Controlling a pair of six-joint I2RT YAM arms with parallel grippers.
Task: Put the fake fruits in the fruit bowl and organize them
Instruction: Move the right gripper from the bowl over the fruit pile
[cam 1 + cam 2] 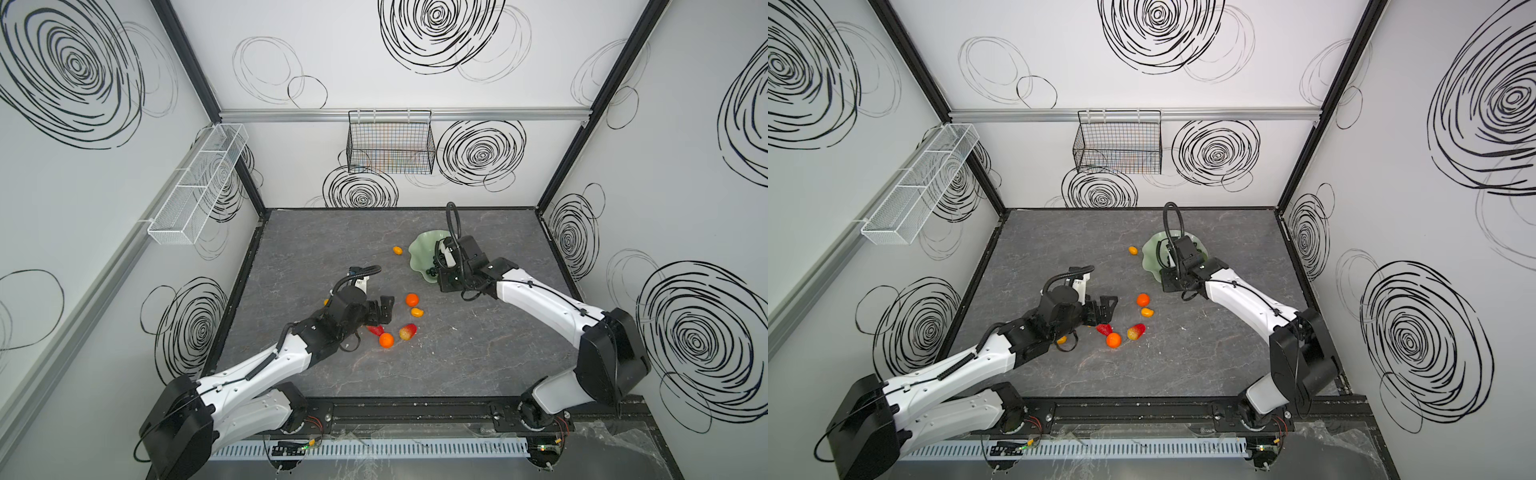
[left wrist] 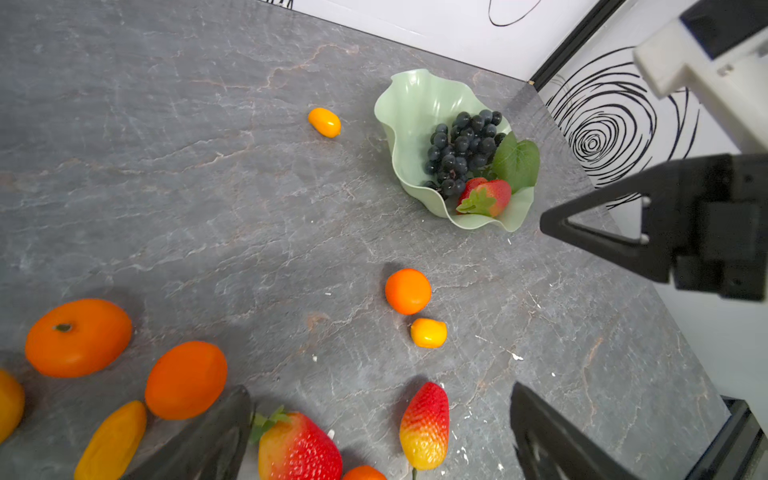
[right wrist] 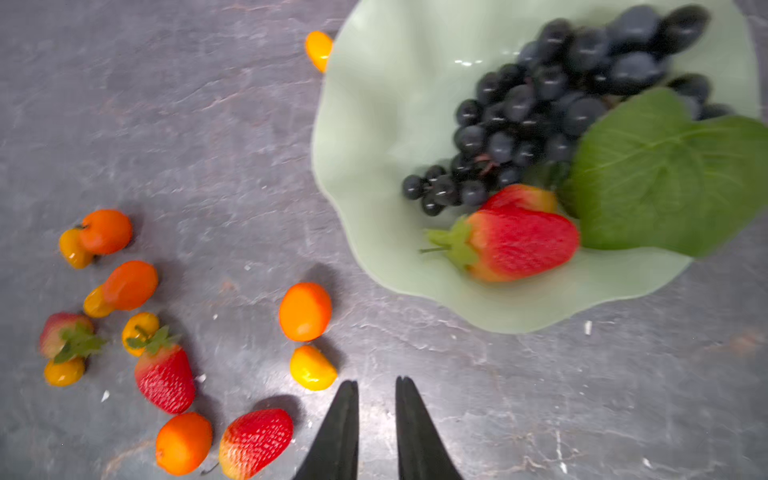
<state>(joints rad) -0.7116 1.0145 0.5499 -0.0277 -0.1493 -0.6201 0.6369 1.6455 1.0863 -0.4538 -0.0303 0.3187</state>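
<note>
Left gripper gapes wide, empty, over the table. The right wrist view counts three strawberries, four tangerines and six kumquats there; both top views show fewer. Farther off, right gripper, jaws barely parted and empty, hovers beside the fruit bowl, which holds one grape bunch and two more strawberries.

Overhead stereo pair; downward wrist close-ups

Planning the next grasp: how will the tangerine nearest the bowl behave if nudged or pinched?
The tangerine looks nearly spherical, so it would probably roll when nudged. Its smooth, glossy skin may slip in a pinch and suggests stiff, light plastic.
</note>
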